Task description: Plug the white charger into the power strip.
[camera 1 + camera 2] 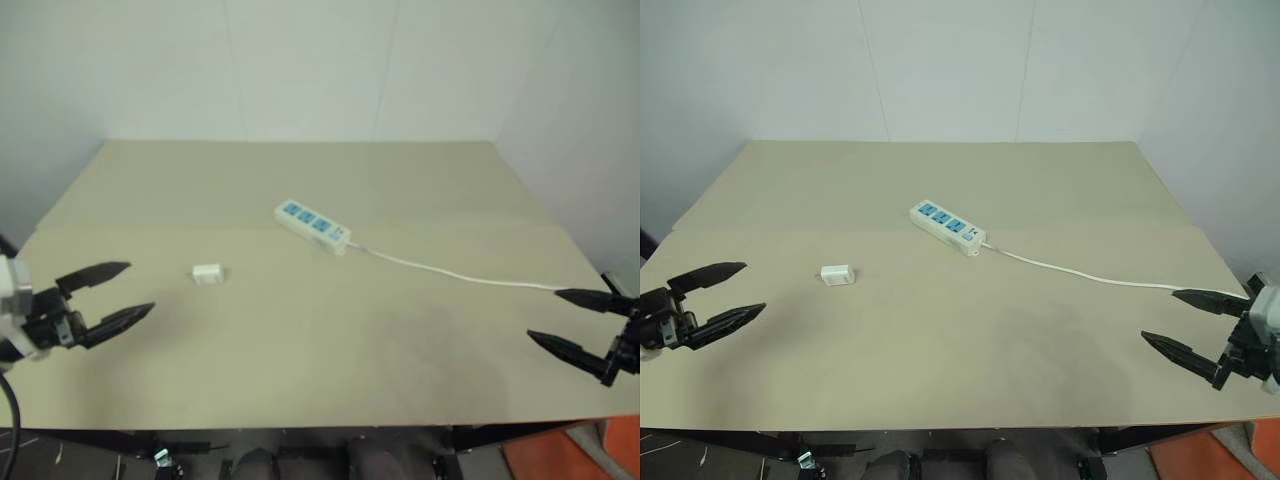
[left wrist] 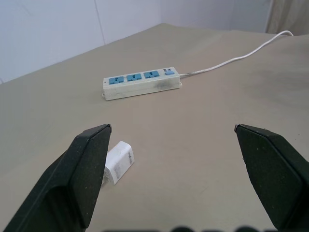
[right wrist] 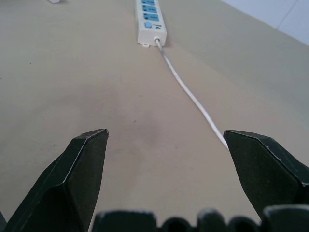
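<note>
The white charger [image 1: 207,272] lies flat on the beige table, left of centre; it shows again in the left wrist view [image 2: 118,161], close to one finger. The power strip [image 1: 312,225] with blue sockets lies near the table's middle, at an angle, its thin white cord [image 1: 455,271] running off to the right. My left gripper [image 1: 132,290] hovers open at the left edge, a short way left of the charger, holding nothing. My right gripper [image 1: 542,315] hovers open at the right edge, beside the cord's far end, also empty.
The beige table [image 1: 300,370] is bordered by white walls behind and to the right. Its front edge runs along the bottom of the eye views, and something orange [image 1: 575,455] lies on the floor below the right corner.
</note>
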